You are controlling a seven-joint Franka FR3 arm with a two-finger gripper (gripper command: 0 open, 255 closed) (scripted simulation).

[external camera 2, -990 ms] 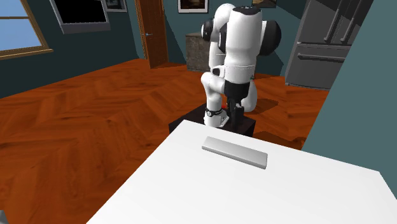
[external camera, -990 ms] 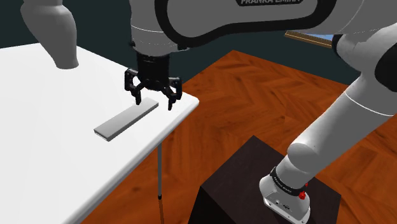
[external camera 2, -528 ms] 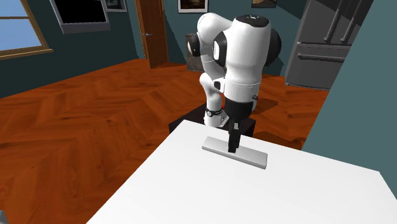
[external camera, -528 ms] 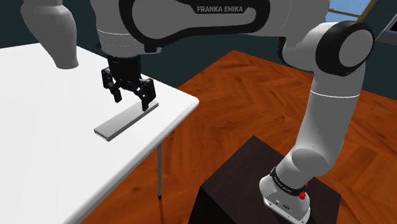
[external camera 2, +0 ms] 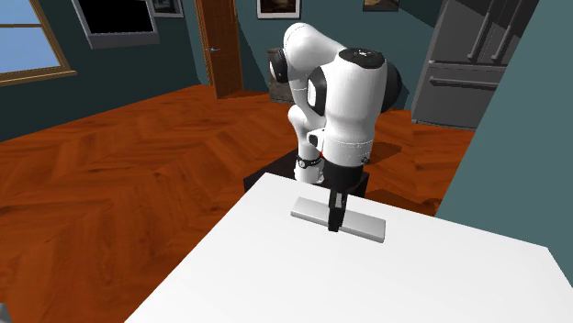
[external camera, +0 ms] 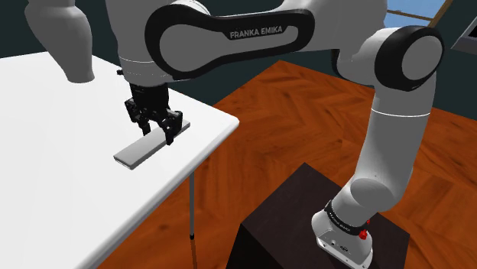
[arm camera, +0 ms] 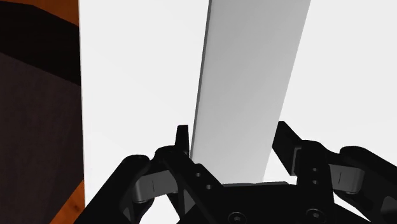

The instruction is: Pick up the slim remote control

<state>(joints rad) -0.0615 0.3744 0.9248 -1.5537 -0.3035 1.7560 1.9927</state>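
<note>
Gripper [external camera: 157,136] has dropped since 1 s ago, fingers open astride the remote [external camera: 131,154], so it's approx. ready to close.

In the shoulder view the table [external camera: 53,206] took up the left half of the frame, with its corner pointing toward the centre. The stand [external camera: 283,229] sat on the floor at lower right. The slim remote [external camera: 130,156] lay on the table near that corner, left of centre. The gripper [external camera: 157,135] hung over the remote's middle, one finger on either side. A vase [external camera: 70,46] stood on the table at upper left, well apart from the remote. In the second exterior view a refrigerator [external camera 2: 468,64] stood at upper right.
</note>
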